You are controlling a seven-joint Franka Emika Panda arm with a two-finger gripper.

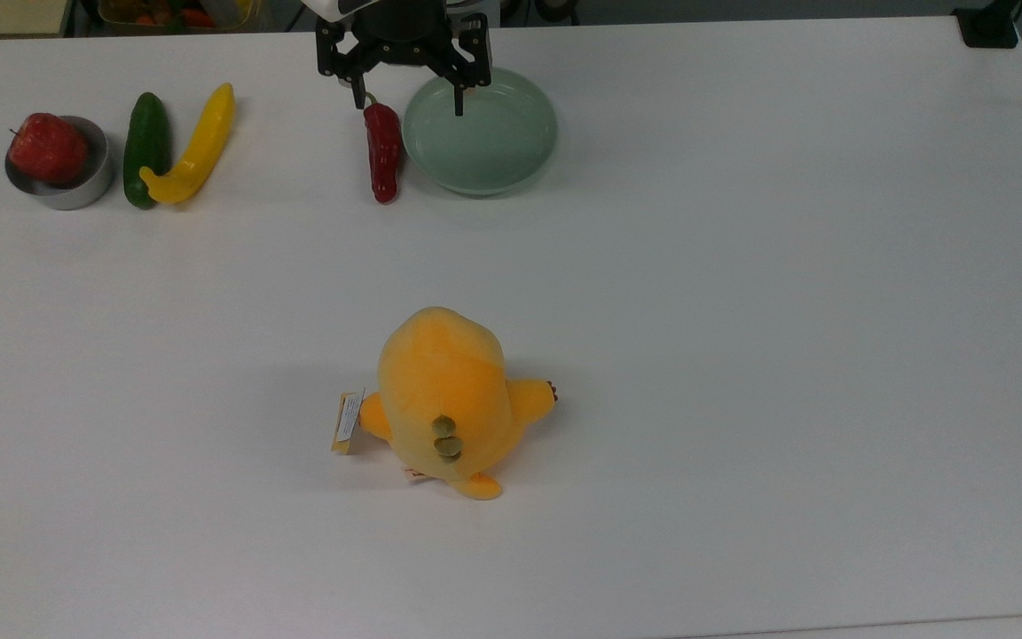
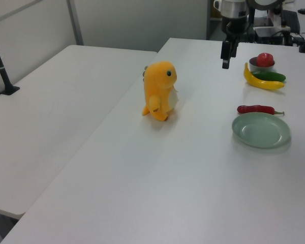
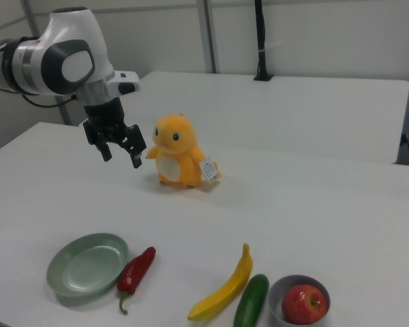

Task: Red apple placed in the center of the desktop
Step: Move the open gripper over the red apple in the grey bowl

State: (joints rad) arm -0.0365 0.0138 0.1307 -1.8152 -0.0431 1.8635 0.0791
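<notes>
**Apple Sat Far From Open End Effector**

Your end effector (image 1: pixel 406 98) hung empty above the counter (image 1: pixel 742 355), fingers spread wide, near the green plate (image 1: pixel 511 160) and chili pepper (image 1: pixel 383 153). The red apple (image 1: pixel 48 147) rested in a small metal bowl (image 1: pixel 76 191), well apart toward the top view's left, beside the cucumber (image 1: pixel 146 146).

The arm (image 3: pixel 61 58) consists of glossy white rounded link shells with dark grey joint bands and a grey circular cap on the elbow housing. A silver-grey cylindrical wrist section connects to a white flange. The gripper (image 3: pixel 121 155) is matte black, with a boxy body and two slim black fingers (image 1: pixel 459 93) on angular linkage brackets.
</notes>
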